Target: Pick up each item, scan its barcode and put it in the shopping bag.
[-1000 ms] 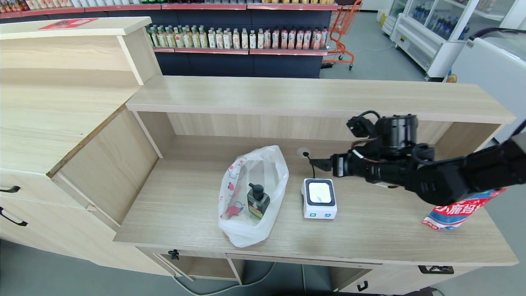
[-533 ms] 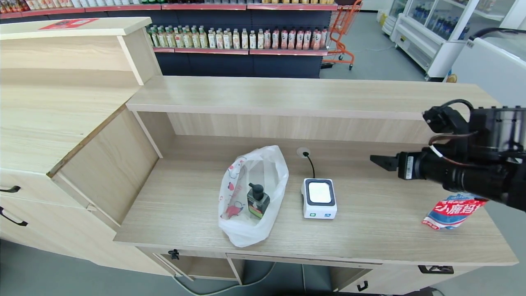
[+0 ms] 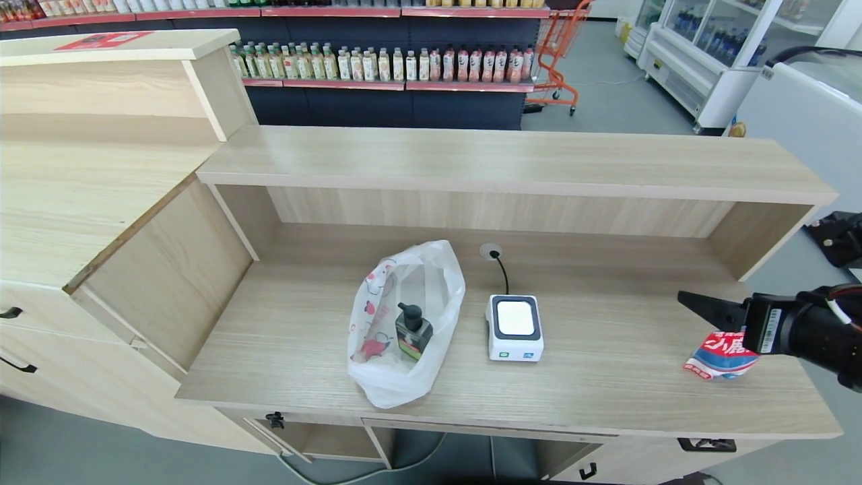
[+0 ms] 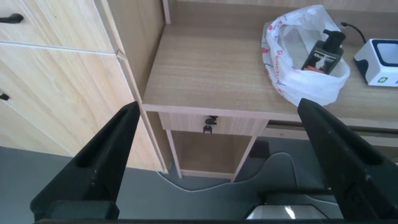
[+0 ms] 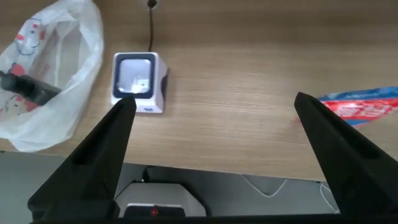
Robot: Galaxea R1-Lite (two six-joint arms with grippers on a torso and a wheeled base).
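One packet point(image 3: 719, 353) lies flat near the right end of the counter point(image 3: 606, 384) in the head view. It is just beside my right gripper point(image 3: 704, 306), well apart from the scanner point(image 3: 515, 327) and the shopping bag point(image 3: 404, 316) holding a pump bottle point(image 3: 412, 331).

From the left wrist, the left gripper point(image 4: 217, 106) hangs wide open and empty off the counter's left end.

From the right wrist, the jaws gape empty. The packet sits outside them, past the finger farther from the scanner, long axis along the counter. The right arm is nearer, I judge.
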